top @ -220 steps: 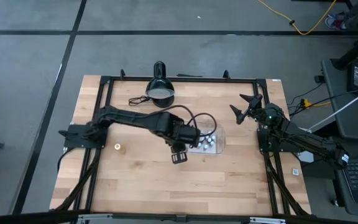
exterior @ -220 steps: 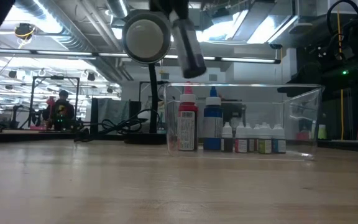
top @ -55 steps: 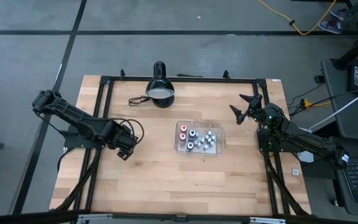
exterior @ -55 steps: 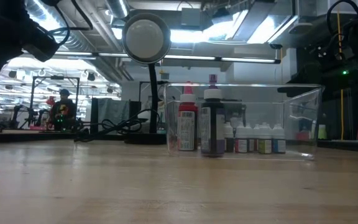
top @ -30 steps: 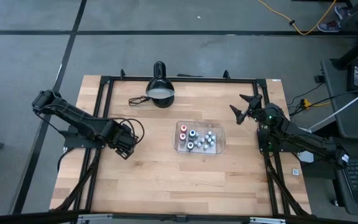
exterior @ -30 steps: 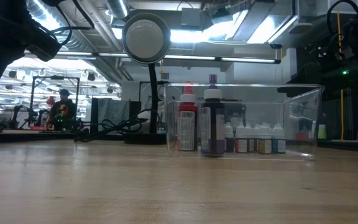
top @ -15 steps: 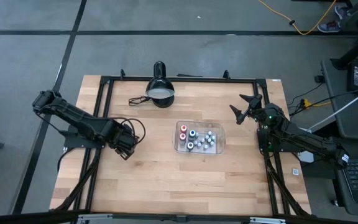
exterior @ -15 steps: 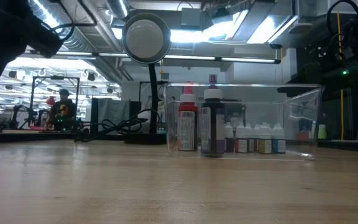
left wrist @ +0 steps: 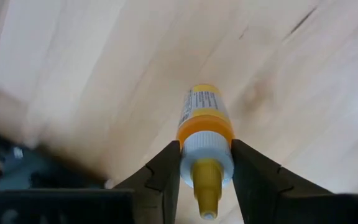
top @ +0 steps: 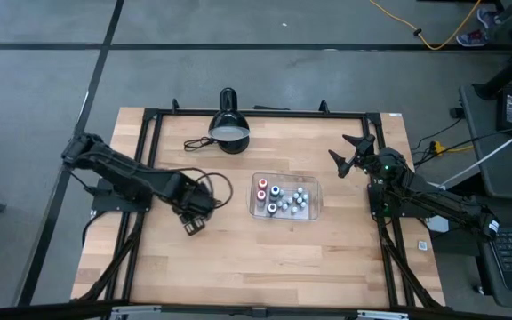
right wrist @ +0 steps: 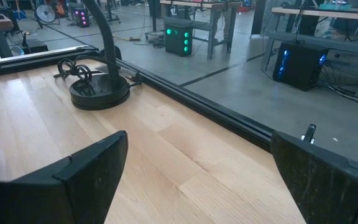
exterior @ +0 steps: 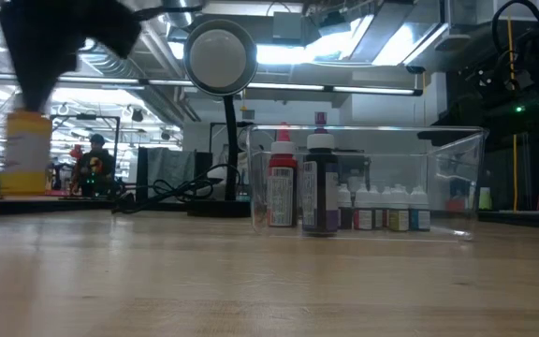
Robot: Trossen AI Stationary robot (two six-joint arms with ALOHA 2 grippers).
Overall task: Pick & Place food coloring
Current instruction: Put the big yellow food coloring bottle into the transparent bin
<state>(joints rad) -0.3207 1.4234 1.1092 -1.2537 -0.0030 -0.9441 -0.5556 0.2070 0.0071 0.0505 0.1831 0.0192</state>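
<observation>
The left tool (left wrist: 205, 163) is clamped on a yellow-orange food coloring bottle (left wrist: 205, 127), its two fingers (left wrist: 164, 169) pinching the white collar just under the nozzle, which is likely the narrowest, firmest place to hold such a small bottle without it swivelling. The bottle's body points away from the tool toward the wooden table (left wrist: 303, 81) beneath it, and in the low view it hangs clear of the tabletop, so it looks carried rather than resting. From above, the left tool (top: 194, 220) sits a short way from the clear tray (top: 315, 212), which lies ahead of it and already holds the other bottles (top: 292, 200) standing upright; the tray is probably the drop point. The right tool (top: 351, 153) waits beyond the tray with its fingers spread wide apart, holding nothing.
</observation>
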